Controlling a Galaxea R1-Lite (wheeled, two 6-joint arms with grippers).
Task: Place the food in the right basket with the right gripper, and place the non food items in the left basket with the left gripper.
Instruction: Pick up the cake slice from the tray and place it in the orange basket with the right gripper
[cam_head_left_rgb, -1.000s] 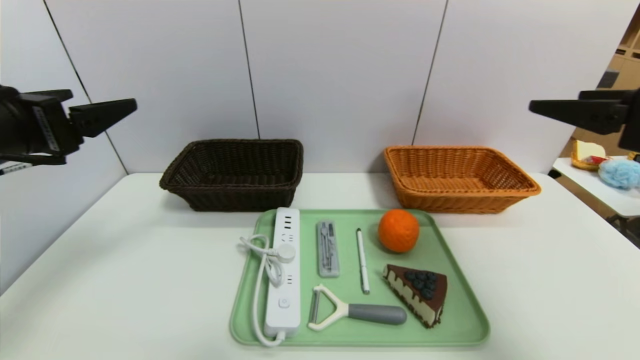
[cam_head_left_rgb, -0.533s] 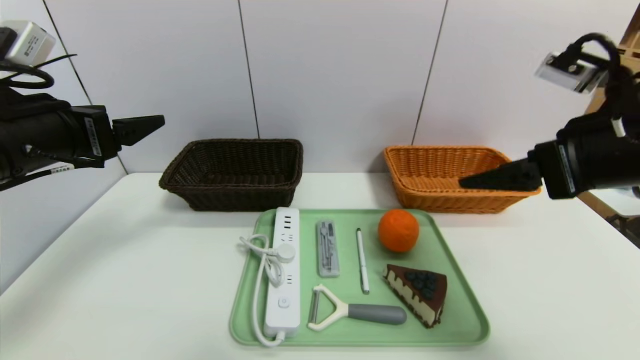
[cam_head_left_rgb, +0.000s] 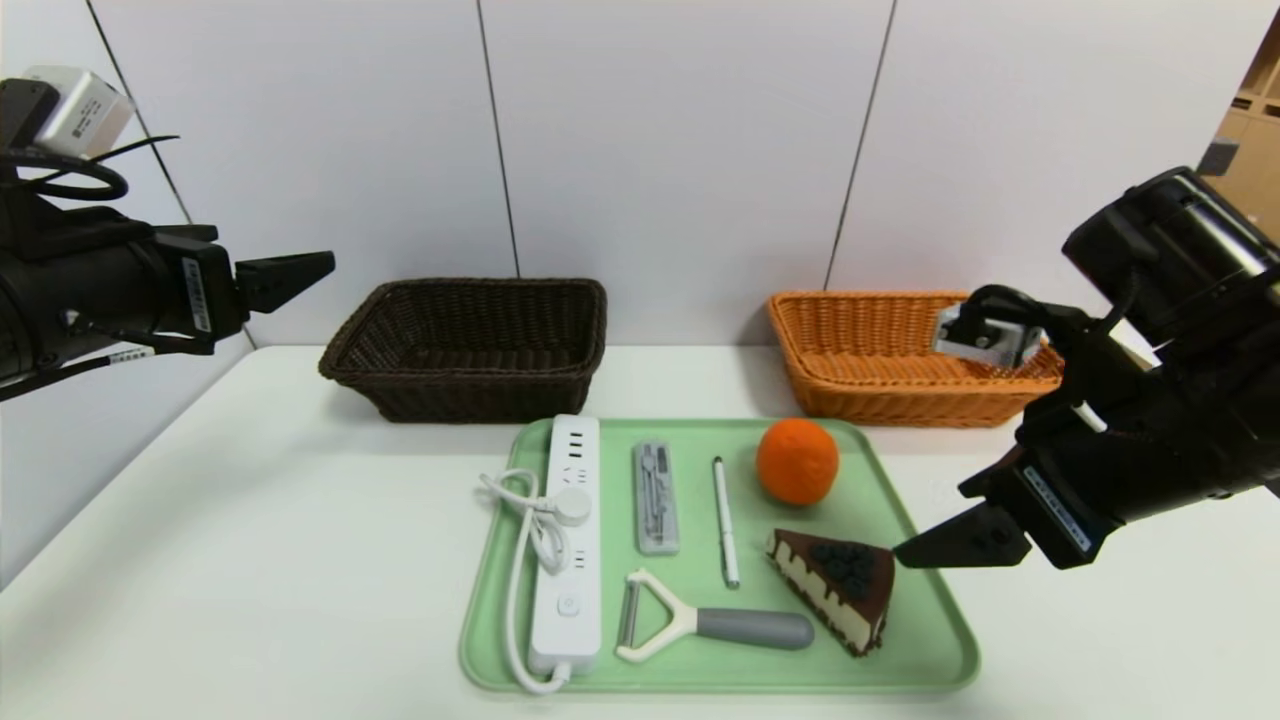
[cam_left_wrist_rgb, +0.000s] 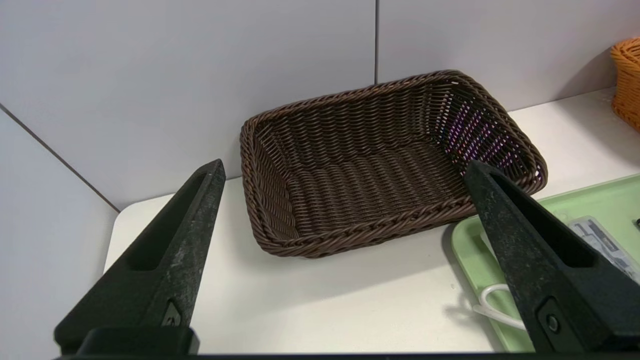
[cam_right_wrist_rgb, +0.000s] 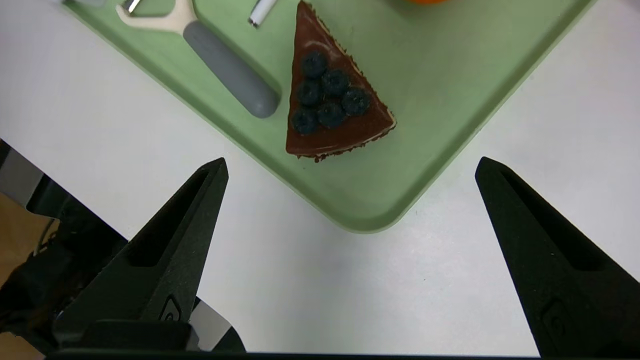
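Food, two pieces, lies on the green tray (cam_head_left_rgb: 930, 640): one orange (cam_head_left_rgb: 796, 461) at its far right, one cake slice (cam_head_left_rgb: 838, 586) nearer. Four non-food things share the tray: one power strip (cam_head_left_rgb: 568, 540), one grey case (cam_head_left_rgb: 655, 497), one pen (cam_head_left_rgb: 725, 520), one peeler (cam_head_left_rgb: 700, 622). Beyond it on the bench (cam_head_left_rgb: 250, 540) stand two baskets, the left basket (cam_head_left_rgb: 470, 345) and the right basket (cam_head_left_rgb: 905, 355), nothing showing inside either. Right end effector (cam_head_left_rgb: 915, 552), released and wide, hovers just beside the cake; left end effector (cam_head_left_rgb: 300, 272), also released, hangs left of the dark basket.
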